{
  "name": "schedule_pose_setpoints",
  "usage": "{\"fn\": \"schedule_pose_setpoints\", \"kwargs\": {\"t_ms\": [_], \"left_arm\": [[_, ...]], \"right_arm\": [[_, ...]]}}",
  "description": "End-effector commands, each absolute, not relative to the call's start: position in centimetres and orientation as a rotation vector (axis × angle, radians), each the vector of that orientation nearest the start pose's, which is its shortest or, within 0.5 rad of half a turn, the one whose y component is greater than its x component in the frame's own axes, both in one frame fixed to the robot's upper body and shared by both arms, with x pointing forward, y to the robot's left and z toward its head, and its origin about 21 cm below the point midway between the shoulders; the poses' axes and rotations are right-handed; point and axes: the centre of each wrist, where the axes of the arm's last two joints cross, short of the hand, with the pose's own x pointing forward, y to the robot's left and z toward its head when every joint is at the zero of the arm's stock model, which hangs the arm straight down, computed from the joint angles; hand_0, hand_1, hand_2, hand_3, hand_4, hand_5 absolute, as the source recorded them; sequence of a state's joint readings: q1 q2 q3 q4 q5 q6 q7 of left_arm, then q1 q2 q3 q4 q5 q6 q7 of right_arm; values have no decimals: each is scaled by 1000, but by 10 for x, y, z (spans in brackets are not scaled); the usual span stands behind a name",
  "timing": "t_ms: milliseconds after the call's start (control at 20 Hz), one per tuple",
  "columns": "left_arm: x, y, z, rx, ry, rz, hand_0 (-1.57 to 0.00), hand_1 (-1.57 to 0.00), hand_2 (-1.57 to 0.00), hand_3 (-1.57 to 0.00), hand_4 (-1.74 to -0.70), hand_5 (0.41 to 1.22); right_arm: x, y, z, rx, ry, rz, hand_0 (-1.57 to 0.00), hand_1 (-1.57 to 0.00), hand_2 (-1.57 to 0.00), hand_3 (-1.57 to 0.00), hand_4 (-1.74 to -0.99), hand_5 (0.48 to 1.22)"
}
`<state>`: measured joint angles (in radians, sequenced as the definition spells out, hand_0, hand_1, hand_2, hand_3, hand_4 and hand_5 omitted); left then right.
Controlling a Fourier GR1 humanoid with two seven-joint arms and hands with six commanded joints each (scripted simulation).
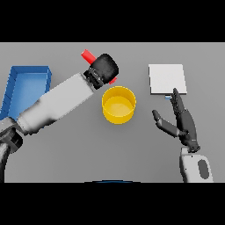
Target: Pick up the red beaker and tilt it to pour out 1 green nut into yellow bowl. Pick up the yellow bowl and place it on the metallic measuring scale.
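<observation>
My left hand point(104, 67) is shut on the red beaker point(88, 55), which lies tilted just behind and left of the yellow bowl point(118, 104). Only the beaker's two ends show: one end up-left of the hand, a red sliver at the hand's right side above the bowl's far rim. No green nut is visible; the bowl's inside looks plain yellow. The metallic measuring scale point(167, 79) is a flat pale square at the right rear. My right hand point(182, 123) stands open and upright right of the bowl, in front of the scale, holding nothing.
A blue bin point(27, 84) sits at the left rear, partly covered by my left forearm point(57, 103), which crosses diagonally from the lower left.
</observation>
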<state>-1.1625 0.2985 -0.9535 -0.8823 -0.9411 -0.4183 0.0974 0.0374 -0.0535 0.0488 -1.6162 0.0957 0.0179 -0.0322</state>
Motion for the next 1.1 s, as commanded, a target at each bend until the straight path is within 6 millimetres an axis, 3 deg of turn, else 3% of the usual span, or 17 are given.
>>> {"fn": "schedule_pose_setpoints", "kwargs": {"t_ms": [0, 200, 400, 550, 600, 850, 1050], "left_arm": [[400, 51, 130, -1437, 1282, 2935, -1571, -1571, -1571, -1475, -1731, 1221], [394, 43, 119, -1438, 1136, 2849, -1571, -1571, -1571, -1531, -1737, 1221], [390, 26, 119, -1408, 926, 2798, -1571, -1571, -1571, -1555, -1739, 1221], [388, 15, 120, -1413, 855, 2772, -1571, -1571, -1571, -1563, -1740, 1221], [388, 12, 122, -1418, 836, 2760, -1571, -1571, -1571, -1564, -1740, 1221], [392, 10, 126, -1435, 698, 2711, -1571, -1571, -1571, -1569, -1741, 1221], [395, 9, 135, -1459, 685, 2661, -1571, -1571, -1571, -1570, -1740, 1221]], "right_arm": [[239, -233, 2, -74, -1614, 158, 1, 1, 1, 1, -1298, 599], [238, -233, 6, -72, -1623, 163, 1, 1, 1, 1, -1290, 604], [238, -226, 9, -89, -1626, 170, 1, 1, 1, 1, -1290, 607], [237, -233, 6, -101, -1607, 171, 1, 1, 1, 1, -1280, 601], [236, -227, 6, -94, -1612, 176, 1, 1, 1, 1, -1283, 601], [239, -230, 5, -112, -1626, 180, 1, 1, 1, 1, -1264, 588], [241, -231, 5, -123, -1616, 183, 1, 1, 1, 1, -1235, 584]]}}
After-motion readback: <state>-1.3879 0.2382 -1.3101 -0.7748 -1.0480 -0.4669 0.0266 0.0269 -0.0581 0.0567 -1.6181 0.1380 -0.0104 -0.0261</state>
